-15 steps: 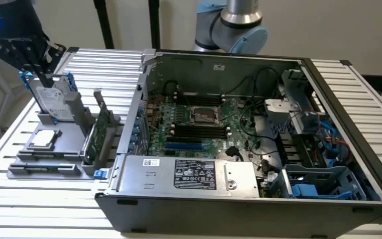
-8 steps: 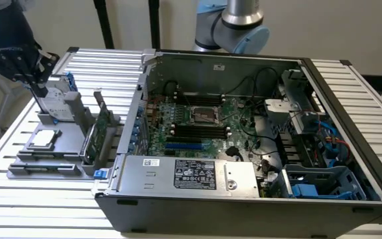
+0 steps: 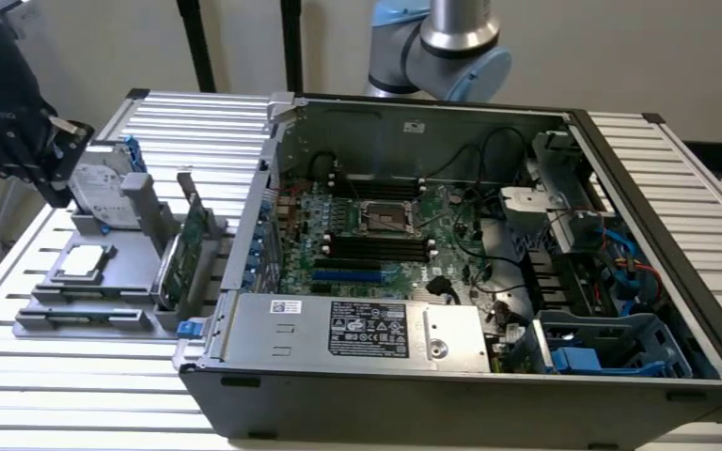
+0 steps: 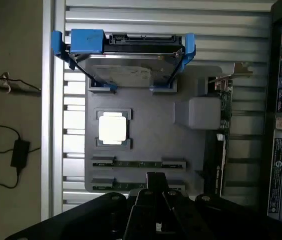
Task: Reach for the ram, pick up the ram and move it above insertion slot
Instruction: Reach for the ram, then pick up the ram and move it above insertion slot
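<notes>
Exterior view: the gripper point(image 3: 16, 141) hangs at the exterior view's left, above the near part of the gray tray point(image 3: 48, 324) and close to the ram sticks. The open computer case point(image 3: 462, 282) stands just beside the tray. The jaws are clenched, with nothing between them.

Wrist view: the ram point(image 4: 138, 163) lies on edge in its holders on the tray, between the processor chip point(image 4: 113, 129) and a second stick point(image 4: 123, 186), which the gripper point(image 4: 155, 182) partly covers. The ram is not grasped.

Caution: the two sticks lie near each other, so a descent off line could seize the wrong one or strike a holder. A shallow grip on so thin a board may let it tilt. The wide card point(image 4: 221, 107), upright beside the sticks, could be knocked.
</notes>
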Robot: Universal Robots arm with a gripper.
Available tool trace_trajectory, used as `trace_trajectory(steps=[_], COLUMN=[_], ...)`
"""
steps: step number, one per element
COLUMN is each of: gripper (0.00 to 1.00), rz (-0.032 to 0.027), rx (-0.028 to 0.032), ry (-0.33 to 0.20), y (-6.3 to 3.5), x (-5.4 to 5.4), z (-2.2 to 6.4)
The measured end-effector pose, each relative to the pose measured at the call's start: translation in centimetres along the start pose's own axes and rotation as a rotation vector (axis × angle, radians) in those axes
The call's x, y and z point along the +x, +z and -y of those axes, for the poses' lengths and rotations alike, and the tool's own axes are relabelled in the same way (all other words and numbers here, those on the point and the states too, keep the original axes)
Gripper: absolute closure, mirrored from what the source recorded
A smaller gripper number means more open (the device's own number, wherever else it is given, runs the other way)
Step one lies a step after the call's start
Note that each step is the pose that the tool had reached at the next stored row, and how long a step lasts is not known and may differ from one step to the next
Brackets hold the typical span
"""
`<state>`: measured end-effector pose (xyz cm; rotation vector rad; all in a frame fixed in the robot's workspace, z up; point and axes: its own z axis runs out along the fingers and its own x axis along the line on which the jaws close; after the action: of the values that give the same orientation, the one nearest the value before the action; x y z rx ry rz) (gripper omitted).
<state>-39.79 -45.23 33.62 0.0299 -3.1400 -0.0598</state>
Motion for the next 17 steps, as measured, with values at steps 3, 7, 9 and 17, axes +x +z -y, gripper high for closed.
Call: trace_trajectory(steps=[3, 7, 9, 17], gripper=[0.89, 0.89, 0.89, 0.89], rz=[-0.0001, -0.0002, -0.0001, -0.0022], rx=[0.0008, 0.0021, 0.0023, 0.0025], ry=[0.0, 0.0, 0.0, -0.047], y=[-0.03, -0.08, -0.1, -0.1], x=[0.1, 0.2, 0.3, 0.3], z=[1.36, 3.18, 3.85, 3.88])
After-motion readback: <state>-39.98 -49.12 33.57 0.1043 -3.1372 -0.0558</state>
